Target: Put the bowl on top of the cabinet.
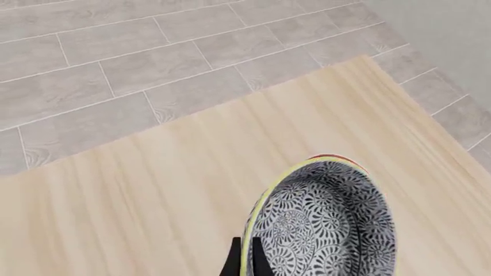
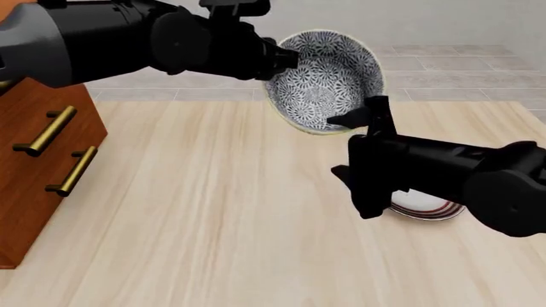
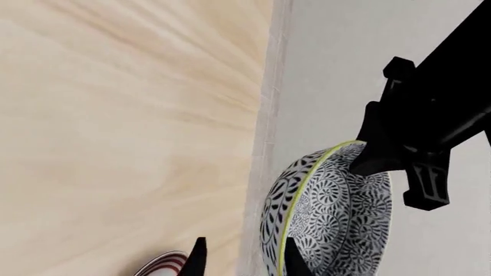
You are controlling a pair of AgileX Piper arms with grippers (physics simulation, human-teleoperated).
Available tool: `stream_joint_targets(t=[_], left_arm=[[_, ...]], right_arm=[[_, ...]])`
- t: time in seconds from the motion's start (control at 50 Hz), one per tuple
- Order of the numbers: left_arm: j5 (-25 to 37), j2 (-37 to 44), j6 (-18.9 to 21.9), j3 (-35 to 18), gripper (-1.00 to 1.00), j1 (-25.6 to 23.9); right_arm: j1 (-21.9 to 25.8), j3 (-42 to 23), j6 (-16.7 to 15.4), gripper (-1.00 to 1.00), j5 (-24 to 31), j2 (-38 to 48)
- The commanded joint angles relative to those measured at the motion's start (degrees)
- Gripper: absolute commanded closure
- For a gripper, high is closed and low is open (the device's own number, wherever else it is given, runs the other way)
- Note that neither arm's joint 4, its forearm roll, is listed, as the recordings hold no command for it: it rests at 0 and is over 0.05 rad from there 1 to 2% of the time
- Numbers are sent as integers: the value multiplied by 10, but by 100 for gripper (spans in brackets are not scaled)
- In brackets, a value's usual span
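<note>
The bowl (image 2: 328, 77), white with a dense dark floral pattern and a yellowish rim, hangs tilted in the air above the table, its inside facing the front camera. My left gripper (image 2: 286, 61) is shut on its rim; in the left wrist view the two fingertips (image 1: 234, 260) pinch the edge of the bowl (image 1: 322, 224). My right gripper (image 2: 362, 112) is open at the bowl's lower right edge. In the right wrist view its fingers (image 3: 198, 259) straddle the rim of the bowl (image 3: 330, 218) without closing on it. The reddish-brown cabinet (image 2: 34, 160) stands at the table's left.
A flat white plate with red rings (image 2: 431, 210) lies on the wooden table (image 2: 213, 211) under the right arm, and its edge shows as the plate (image 3: 165, 263) in the right wrist view. The left arm (image 3: 429, 115) crosses that view. Grey tiled floor (image 1: 115, 63) lies beyond the table's far edge.
</note>
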Motion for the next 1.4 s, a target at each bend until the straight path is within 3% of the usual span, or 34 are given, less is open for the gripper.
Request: stream_joint_targets(t=[0.02,0.46,1.06,1.14,1.4], left_arm=[[-4,-7,-4,-5,100,11],[-22,-5,4,6,100,24],[-66,-36,11,52,100,90],[-83,-59,28,62,100,103],[-74,-60,25,61,100,115]], right_arm=[[-1,4,2,-100,4,-1],[-1,4,2,-100,4,-1],[-1,4,2,-100,4,-1],[-1,4,2,-100,4,-1],[-1,4,2,-100,4,-1]])
